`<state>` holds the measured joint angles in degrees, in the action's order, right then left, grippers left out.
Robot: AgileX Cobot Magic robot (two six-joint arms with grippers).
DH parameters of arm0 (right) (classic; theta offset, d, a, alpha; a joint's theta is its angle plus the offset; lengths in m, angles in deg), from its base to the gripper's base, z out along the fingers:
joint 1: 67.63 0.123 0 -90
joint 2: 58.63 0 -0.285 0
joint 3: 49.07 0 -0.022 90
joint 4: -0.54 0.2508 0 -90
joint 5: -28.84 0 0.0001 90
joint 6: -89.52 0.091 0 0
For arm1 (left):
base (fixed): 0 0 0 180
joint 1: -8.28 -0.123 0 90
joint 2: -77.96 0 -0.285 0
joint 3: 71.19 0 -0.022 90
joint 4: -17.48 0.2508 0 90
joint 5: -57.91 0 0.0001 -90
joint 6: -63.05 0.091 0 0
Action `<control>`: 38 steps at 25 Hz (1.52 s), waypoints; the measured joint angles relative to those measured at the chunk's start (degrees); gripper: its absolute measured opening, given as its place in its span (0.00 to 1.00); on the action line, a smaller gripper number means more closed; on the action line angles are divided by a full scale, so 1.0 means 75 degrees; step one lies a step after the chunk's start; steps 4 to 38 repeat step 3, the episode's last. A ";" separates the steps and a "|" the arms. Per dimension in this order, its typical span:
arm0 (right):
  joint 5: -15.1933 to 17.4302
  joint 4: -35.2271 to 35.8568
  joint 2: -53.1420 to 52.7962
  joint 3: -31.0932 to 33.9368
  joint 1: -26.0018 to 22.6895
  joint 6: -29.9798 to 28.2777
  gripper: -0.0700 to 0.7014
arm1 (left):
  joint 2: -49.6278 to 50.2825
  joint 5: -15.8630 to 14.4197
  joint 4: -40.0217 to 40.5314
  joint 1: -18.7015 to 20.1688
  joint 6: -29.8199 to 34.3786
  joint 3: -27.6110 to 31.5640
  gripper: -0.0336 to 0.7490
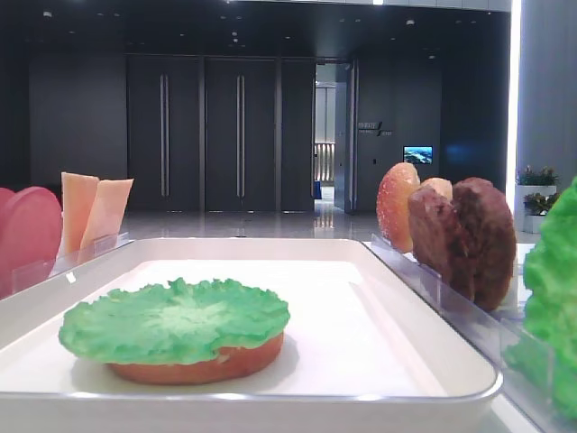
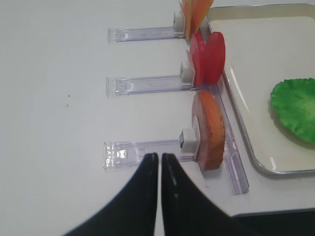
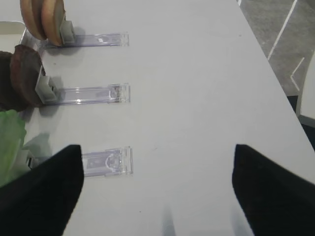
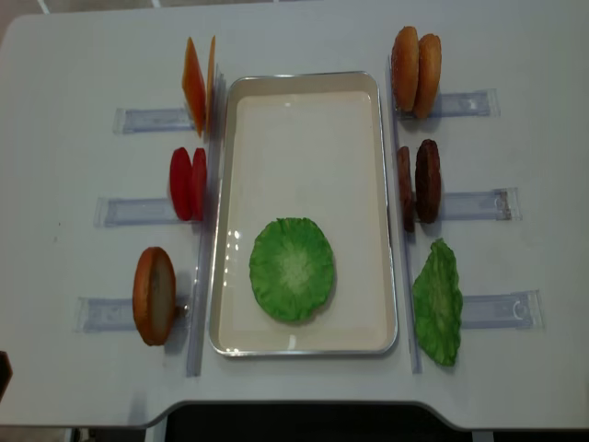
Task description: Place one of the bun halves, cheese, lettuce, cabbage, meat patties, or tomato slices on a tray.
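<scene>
**Lettuce on a bun half in the tray, racks alongside**

A white worktop (image 4: 304, 37) is seen carrying the tray (image 4: 304, 81), flanked by clear racks (image 4: 479, 205). Inside the tray, one lettuce (image 4: 292, 268) leaf is laid on a bun half (image 1: 203, 368). Upright in the racks are held cheese (image 4: 195, 85), tomato slices (image 4: 188, 183), a bun half (image 4: 154, 295), buns (image 4: 415, 70), meat patties (image 4: 419, 182) and another lettuce leaf (image 4: 437, 304). The right fingers (image 3: 268, 189) are spread wide, empty; the left fingers (image 2: 140, 196) are pressed together, gripping nothing.

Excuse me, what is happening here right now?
A two-arm robot is building a toy burger on the tray. A lettuce already lies on a bun half there. Neither gripper holds anything: the left gripper is shut, the right gripper open, both over bare table.
</scene>
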<state>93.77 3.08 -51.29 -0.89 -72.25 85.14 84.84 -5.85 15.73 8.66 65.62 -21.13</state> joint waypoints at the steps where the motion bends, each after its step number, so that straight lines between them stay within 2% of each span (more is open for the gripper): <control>1: 0.0000 0.0000 0.0000 0.0000 0.0000 0.0000 0.85 | 0.0000 0.0000 0.0000 0.0000 0.0000 0.0000 0.06; 38: 0.0000 0.0000 0.0000 0.0000 0.0000 0.0000 0.85 | 0.0000 0.0000 0.0000 0.0000 0.0000 0.0000 0.06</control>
